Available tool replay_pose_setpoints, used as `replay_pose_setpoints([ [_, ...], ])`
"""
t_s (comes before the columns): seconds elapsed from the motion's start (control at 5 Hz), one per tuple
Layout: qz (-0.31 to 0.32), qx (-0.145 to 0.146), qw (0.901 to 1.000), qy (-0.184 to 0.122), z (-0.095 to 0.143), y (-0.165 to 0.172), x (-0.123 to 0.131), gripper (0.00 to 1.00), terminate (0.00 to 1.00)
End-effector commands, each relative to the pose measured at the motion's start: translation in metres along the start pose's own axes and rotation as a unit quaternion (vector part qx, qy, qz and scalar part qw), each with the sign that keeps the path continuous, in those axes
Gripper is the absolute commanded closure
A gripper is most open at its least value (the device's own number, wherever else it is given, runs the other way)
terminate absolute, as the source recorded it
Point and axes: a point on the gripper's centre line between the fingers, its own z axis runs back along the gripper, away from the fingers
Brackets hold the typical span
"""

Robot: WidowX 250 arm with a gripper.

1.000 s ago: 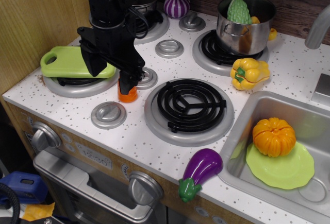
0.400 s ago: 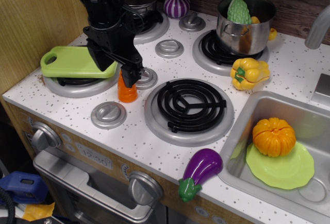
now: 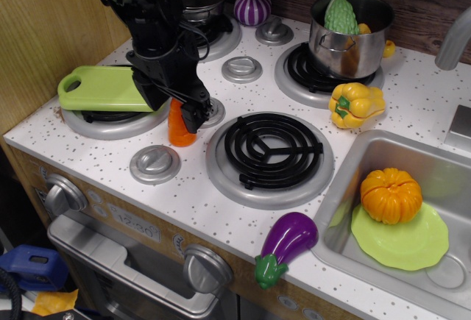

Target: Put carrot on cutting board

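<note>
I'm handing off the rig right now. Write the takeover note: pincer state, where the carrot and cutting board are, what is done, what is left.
Pincer: low over the small orange plastic carrot; open, not gripping it.
Carrot: standing on the white speckled countertop, between the front-left burner and the black coil burner.
Flat light green plastic cutting board: lying on the front-left burner, partly hidden by the arm, nothing seen on it.
Done: pincer brought to the carrot.
Left: grasp, lift, carry left, set carrot on the board, release.

A toy kitchen: speckled stovetop (image 3: 412,92) with coil burners (image 3: 272,149), knobs, a sink (image 3: 412,160) (plastic vegetables about)
</note>
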Motion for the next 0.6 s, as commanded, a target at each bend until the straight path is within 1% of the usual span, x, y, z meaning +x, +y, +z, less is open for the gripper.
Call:
replay_pose_setpoints([
  [0.0, -0.007, -0.005, 0.9997, -0.023, -0.0029, -0.001, 0.0071, 0.0, 0.0],
  [0.2, -0.002, -0.015, 0.9995, -0.028, -0.0067, -0.0024, 0.0095, 1.0, 0.0],
  [0.4, -0.003, -0.019, 0.9995, -0.027, -0.0034, -0.0024, 0.0099, 0.0, 0.0],
])
